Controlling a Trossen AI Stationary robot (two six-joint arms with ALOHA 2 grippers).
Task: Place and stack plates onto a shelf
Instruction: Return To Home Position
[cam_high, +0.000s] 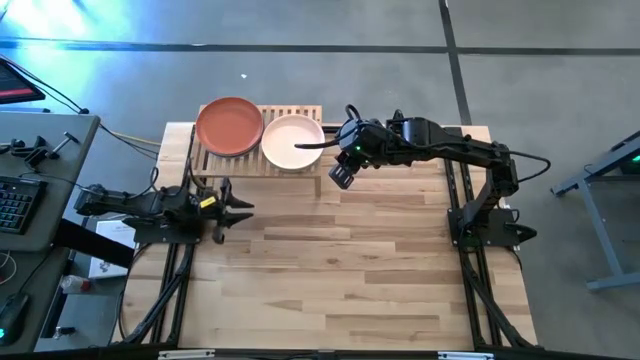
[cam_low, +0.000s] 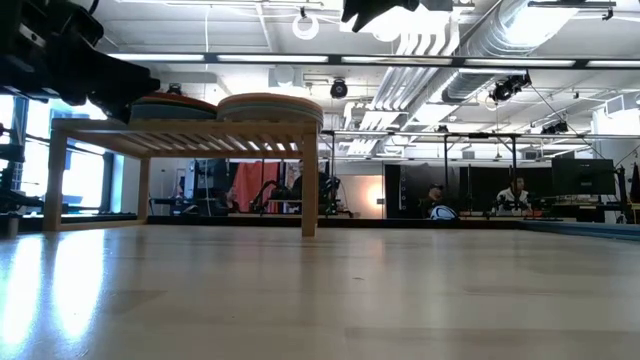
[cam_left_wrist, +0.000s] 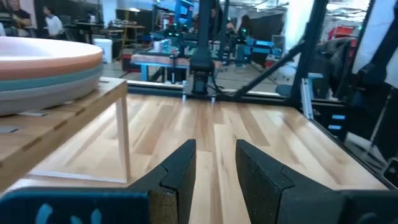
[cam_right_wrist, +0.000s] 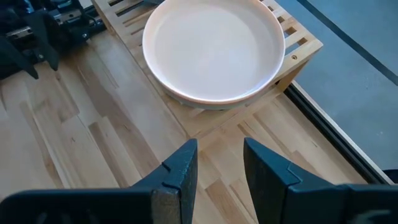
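Observation:
The light-wood shelf (cam_high: 262, 160) stands at the table's far edge and carries two plate stacks on its slats. A terracotta plate (cam_high: 228, 126) tops the left stack, a pale pink plate (cam_high: 290, 135) the right one. The left wrist view shows the pink plate (cam_left_wrist: 43, 53) lying on a teal one and a pale one. My right gripper (cam_high: 310, 147) hovers open, raised at the shelf's right end, with the pink plate (cam_right_wrist: 214, 50) beyond its fingertips (cam_right_wrist: 219, 165). My left gripper (cam_high: 235, 208) waits open, raised over the table in front of the shelf's left part.
Bare plank tabletop (cam_high: 340, 270) stretches from the shelf to the near edge. In the low view the shelf (cam_low: 180, 135) stands on legs with open space under it. The arm bases sit at the table's left and right sides. People sit far off in the room behind.

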